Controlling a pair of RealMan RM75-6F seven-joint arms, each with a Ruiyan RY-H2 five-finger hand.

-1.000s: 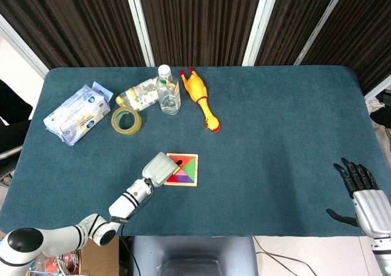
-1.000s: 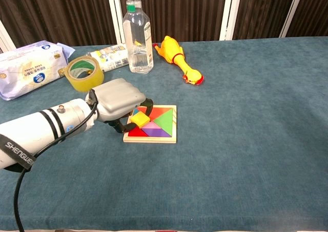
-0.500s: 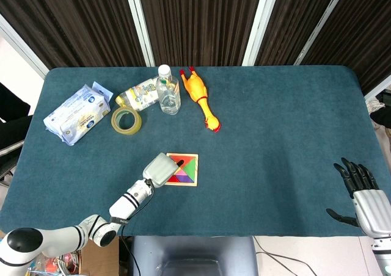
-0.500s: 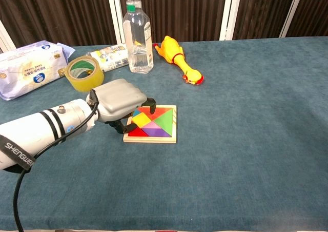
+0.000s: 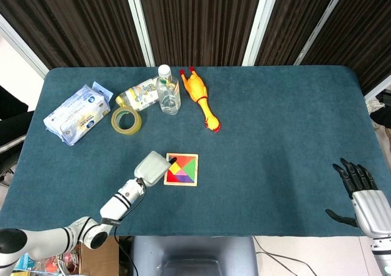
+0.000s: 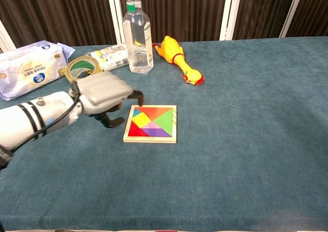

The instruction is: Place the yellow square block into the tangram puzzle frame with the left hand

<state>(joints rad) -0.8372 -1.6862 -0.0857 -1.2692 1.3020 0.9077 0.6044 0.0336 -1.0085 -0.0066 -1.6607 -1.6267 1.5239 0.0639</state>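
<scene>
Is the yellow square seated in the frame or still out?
In. The yellow square lies flush among the other pieces in the frame, and the left hand is beside it, holding nothing.

Tissue pack (image 6: 29, 68), far left: blue round emblem and printed lines, too small to read.
Flat packet (image 6: 109, 57) behind the tape roll (image 6: 83, 72): colourful print, illegible.
Water bottle (image 6: 137, 33), far centre-left: clear, label wording not legible.
Left forearm (image 6: 28, 122), near left: black bands and a dark strap with small pale lettering.
Tangram frame (image 6: 151, 123): coloured pieces, no markings.
</scene>
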